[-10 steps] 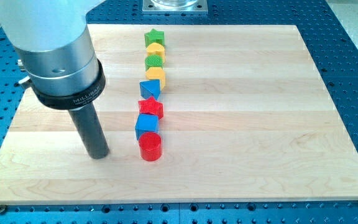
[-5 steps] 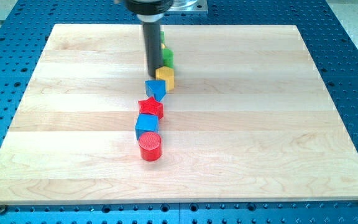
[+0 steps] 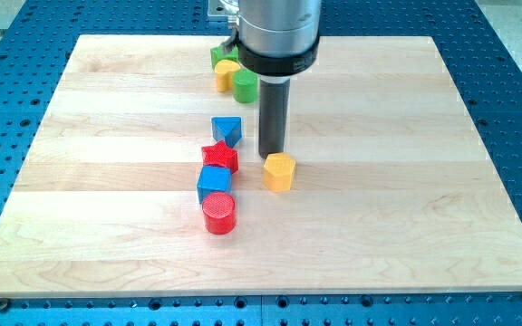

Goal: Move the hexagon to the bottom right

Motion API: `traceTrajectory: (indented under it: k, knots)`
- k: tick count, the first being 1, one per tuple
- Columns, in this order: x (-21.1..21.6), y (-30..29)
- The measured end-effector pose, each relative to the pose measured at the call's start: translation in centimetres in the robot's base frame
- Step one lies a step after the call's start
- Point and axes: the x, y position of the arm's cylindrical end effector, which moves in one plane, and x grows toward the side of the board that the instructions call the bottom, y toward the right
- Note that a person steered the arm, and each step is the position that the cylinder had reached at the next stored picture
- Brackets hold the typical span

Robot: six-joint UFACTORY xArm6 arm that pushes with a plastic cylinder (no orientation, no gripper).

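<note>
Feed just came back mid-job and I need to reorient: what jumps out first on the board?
The dark rod dominates the upper middle of the view, and my tip sits just above the yellow hexagon, which stands alone right of the others. Left of it run the blue triangular block, red star, blue cube and red cylinder. A yellow block and a green cylinder cluster near the top edge.

Yellow hexagon (image 3: 279, 171), upright, mid-board
</note>
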Motion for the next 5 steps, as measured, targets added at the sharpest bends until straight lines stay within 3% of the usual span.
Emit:
traceTrajectory:
  k: [1,2,3,4,5]
  knots:
    - [7.0,2.3]
    - [8.0,9.6]
    - [7.5,7.1]
    - [10.1,4.9]
    - [12.2,11.9]
